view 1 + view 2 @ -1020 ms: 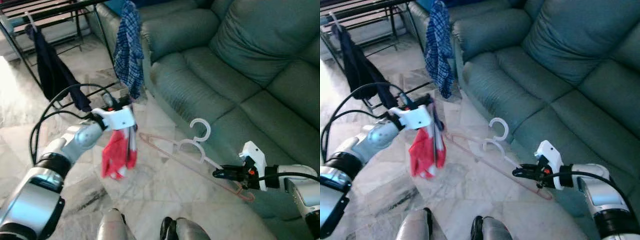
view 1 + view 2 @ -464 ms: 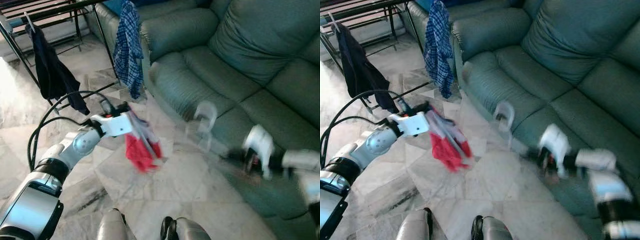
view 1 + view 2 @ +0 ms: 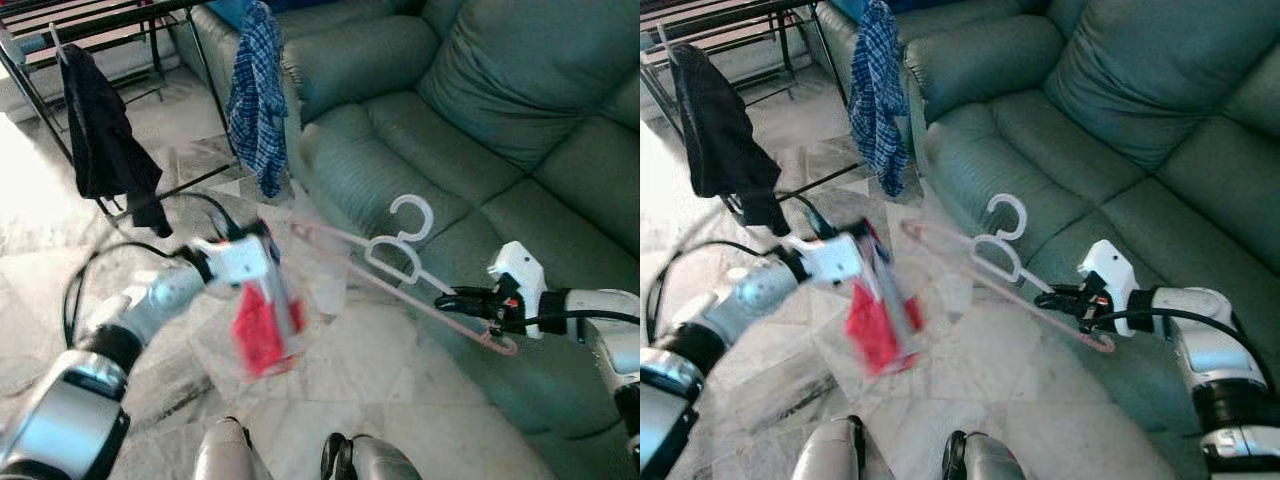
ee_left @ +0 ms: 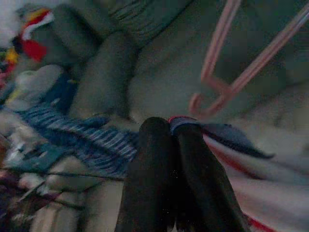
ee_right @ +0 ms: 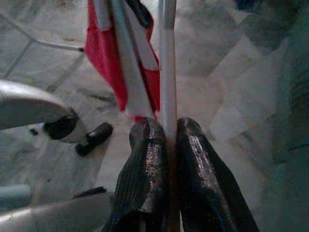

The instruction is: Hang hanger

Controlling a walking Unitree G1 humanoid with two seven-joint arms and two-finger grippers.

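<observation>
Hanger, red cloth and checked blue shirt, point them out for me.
pink hanger (image 3: 400, 282), left eye view, lower bar.
red cloth (image 3: 262, 335), left eye view, middle of fabric.
checked blue shirt (image 3: 256, 95), left eye view, mid-body.

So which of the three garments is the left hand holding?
The red and white garment, clamped in the left hand above the floor. The blue checked shirt and the dark garment both hang from the drying rack.

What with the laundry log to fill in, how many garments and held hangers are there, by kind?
Garments: 3 (black garment, blue checked shirt, red-and-white cloth)
Hangers at the right gripper: 2 (white hanger, pink hanger)
Total: 5
</observation>
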